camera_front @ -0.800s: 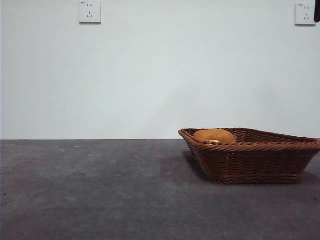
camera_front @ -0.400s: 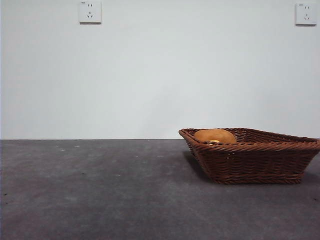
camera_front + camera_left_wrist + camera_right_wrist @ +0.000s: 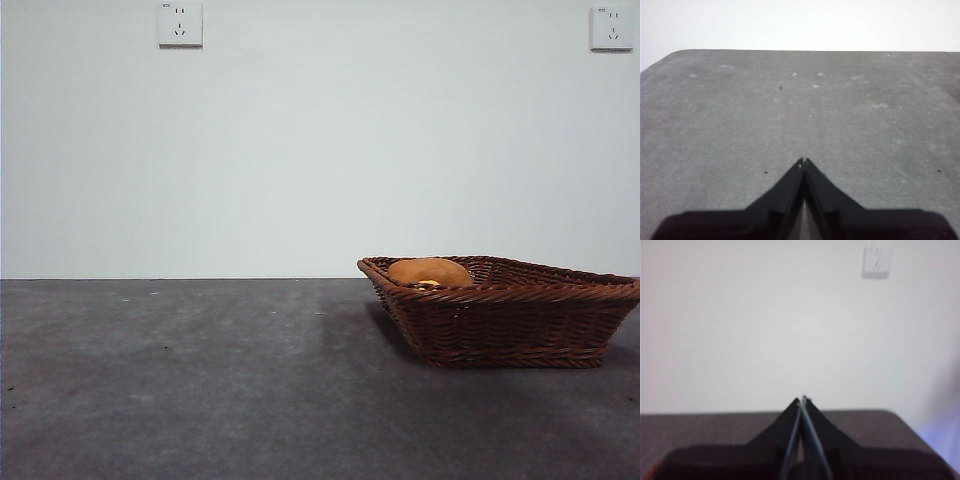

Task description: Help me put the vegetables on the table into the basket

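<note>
The dark brown woven basket [image 3: 505,315] stands on the grey table [image 3: 200,380] at the right of the front view. An orange-brown potato [image 3: 430,271] lies inside it near its left end, with a small yellow-orange piece [image 3: 428,284] just showing at the rim beside it. No purple vegetable shows. My left gripper [image 3: 804,161] is shut and empty over bare table. My right gripper [image 3: 802,400] is shut and empty, raised and facing the wall; only a bit of the basket is in its view. Neither arm appears in the front view.
Two white wall sockets [image 3: 180,23] [image 3: 611,27] sit high on the pale wall behind the table. The table's far edge with a rounded corner [image 3: 675,52] shows in the left wrist view.
A black arm tip at the top right corner of the front view has gone out of sight. The basket and its contents have not moved.
</note>
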You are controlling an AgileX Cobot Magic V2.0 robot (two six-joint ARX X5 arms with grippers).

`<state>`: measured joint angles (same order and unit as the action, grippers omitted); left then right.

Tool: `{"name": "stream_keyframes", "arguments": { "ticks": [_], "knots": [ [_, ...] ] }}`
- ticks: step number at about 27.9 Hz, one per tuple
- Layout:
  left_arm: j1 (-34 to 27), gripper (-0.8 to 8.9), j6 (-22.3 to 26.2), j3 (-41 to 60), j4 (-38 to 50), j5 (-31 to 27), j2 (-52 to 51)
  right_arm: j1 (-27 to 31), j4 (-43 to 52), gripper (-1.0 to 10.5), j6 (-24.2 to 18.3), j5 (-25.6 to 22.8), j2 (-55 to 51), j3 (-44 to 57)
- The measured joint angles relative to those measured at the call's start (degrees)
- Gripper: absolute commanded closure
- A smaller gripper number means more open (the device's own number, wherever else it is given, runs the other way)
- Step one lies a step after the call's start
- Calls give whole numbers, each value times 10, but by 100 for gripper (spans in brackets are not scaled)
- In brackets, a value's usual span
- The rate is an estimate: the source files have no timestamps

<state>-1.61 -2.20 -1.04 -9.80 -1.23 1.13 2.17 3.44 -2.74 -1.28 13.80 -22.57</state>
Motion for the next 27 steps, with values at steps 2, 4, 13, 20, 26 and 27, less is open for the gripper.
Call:
{"name": "stream_keyframes", "arguments": {
  "ticks": [2,4,13,20,26,27],
  "knots": [
    [0,817,0,0,0,0,0,1,13,946,7,8,-35,50],
    [0,817,0,0,0,0,0,1,4,946,23,13,-55,89],
    [0,817,0,0,0,0,0,1,7,946,105,13,-113,166],
    [0,817,0,0,0,0,0,1,-42,946,114,13,-132,205],
    [0,817,0,0,0,0,4,1,-132,946,110,10,-132,211],
    [0,817,0,0,0,0,5,1,-143,946,108,8,-132,211]
  ]
}}
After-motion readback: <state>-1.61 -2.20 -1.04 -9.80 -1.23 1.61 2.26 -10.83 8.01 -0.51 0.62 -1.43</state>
